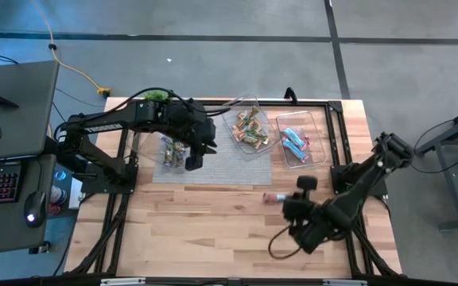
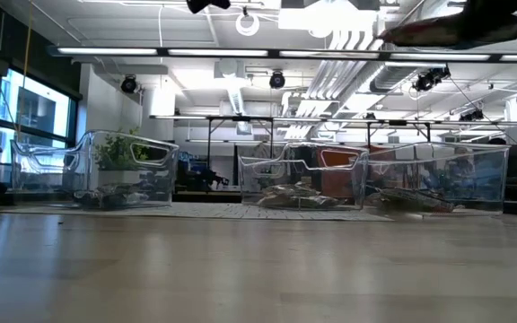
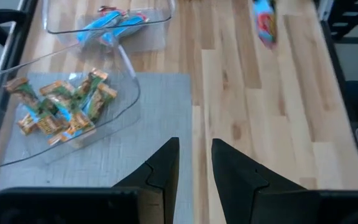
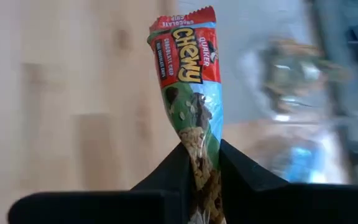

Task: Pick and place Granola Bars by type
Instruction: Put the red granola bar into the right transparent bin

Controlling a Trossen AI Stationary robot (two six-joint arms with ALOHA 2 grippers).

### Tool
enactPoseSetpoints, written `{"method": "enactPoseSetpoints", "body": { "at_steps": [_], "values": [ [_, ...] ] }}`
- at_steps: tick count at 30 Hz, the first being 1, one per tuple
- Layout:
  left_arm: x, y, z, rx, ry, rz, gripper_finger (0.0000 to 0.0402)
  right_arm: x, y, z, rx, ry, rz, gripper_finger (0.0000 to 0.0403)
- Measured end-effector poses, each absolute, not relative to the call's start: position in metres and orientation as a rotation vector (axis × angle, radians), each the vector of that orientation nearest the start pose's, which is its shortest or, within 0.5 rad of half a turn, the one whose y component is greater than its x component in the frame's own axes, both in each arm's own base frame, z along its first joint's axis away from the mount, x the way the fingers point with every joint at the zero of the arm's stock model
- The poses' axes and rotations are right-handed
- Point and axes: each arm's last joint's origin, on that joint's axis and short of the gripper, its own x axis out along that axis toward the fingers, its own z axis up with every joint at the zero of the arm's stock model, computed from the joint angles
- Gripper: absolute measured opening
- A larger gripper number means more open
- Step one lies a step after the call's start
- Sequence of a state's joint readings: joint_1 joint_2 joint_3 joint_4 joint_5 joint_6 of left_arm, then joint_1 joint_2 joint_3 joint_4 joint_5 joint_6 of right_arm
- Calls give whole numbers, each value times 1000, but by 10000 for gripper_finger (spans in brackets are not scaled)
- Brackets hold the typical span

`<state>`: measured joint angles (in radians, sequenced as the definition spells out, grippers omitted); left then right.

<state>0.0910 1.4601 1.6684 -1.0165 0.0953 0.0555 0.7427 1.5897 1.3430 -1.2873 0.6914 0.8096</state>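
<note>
The right gripper (image 4: 202, 163) has its jaws clamped on a Quaker Chewy bar (image 4: 191, 87) (red label, light blue and green wrapper), which stands out past the fingertips. In the high view this gripper (image 1: 286, 200) sits over the bare wood at the near right of the desk (image 1: 213, 230), the bar (image 1: 274, 197) pointing left.

The left gripper (image 3: 194, 165) holds nothing; its jaws stand narrowly apart above the grey mat (image 1: 213, 167), by the left tub (image 1: 173, 151), which holds wrapped bars.

The middle tub (image 1: 249, 127) holds green and tan bars (image 3: 61, 106). The right tub (image 1: 300, 139) holds light blue bars (image 1: 294, 141).
</note>
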Motion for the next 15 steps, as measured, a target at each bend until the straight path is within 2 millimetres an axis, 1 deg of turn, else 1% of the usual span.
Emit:
{"method": "enactPoseSetpoints", "body": {
  "at_steps": [4,9,15],
  "values": [
    [283,24,405,-8,819,10,89,214,149,287,-366,1077,-505,40],
    [282,25,404,0,834,31,89,213,119,296,-370,1156,-595,42],
    [279,25,401,-3,880,30,89,216,87,307,-428,1206,-618,45]
  ]
}}
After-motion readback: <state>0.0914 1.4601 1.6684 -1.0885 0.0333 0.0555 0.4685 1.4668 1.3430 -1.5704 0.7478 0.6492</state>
